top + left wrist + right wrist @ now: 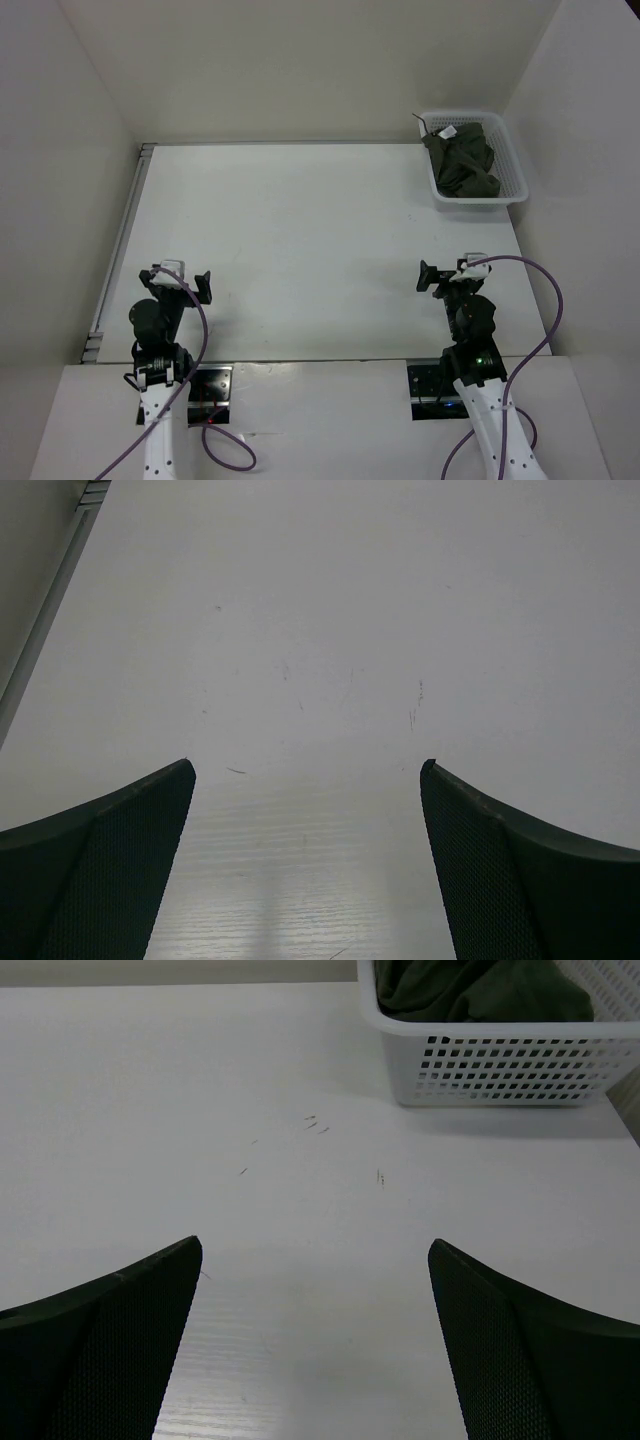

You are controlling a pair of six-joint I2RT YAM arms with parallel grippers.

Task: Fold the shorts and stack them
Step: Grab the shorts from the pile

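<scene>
The dark olive-green shorts (462,160) lie crumpled inside the white mesh basket (520,186) at the table's far right; a small white tag shows on top. The right wrist view shows them (480,988) over the basket wall (500,1065). My left gripper (180,277) is open and empty near the front left; its jaws stand wide apart over bare table (308,780). My right gripper (447,274) is open and empty near the front right, well short of the basket; its jaws are wide apart (315,1260).
White walls close in the table on the left, back and right. A metal rail (120,240) runs along the table's left edge. The white table (300,240) stretches between the arms and the basket.
</scene>
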